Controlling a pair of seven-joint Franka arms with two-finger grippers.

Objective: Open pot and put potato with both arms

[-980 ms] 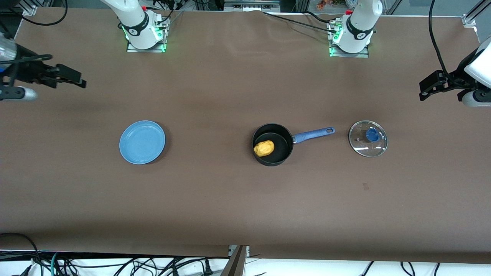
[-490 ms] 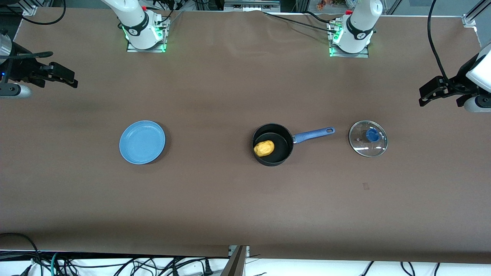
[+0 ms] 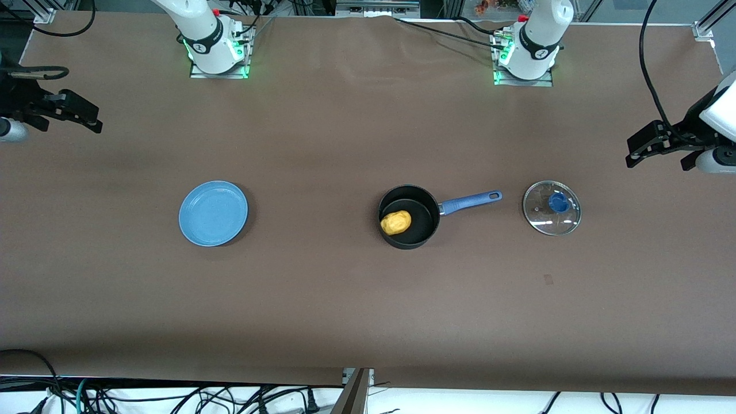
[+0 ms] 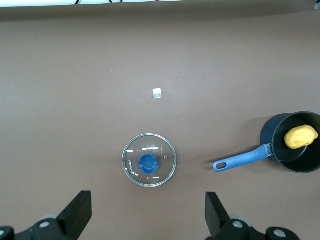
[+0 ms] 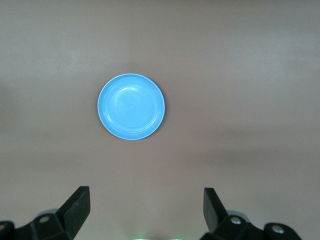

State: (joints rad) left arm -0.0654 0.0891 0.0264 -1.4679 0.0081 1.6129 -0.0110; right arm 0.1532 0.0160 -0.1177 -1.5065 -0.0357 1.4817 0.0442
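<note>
I am seeing the potato (image 3: 395, 222) sitting inside the pot (image 3: 409, 217), mid-bench, handle pointing toward 2 o'clock. The lid (image 3: 551, 208) is lying flat beside that handle, toward the left arm's end, so the pot is staying open. I am reading the job as finished. Left gripper (image 3: 651, 144) is hanging over bare bench near the lid, fingers wide, empty. Right gripper (image 3: 77, 110), fingers wide too, is hanging over its own bench end, well apart from the blue plate (image 3: 213, 213).

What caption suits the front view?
Potato sits in the open pot, lid beside it, both tools open and empty.
</note>
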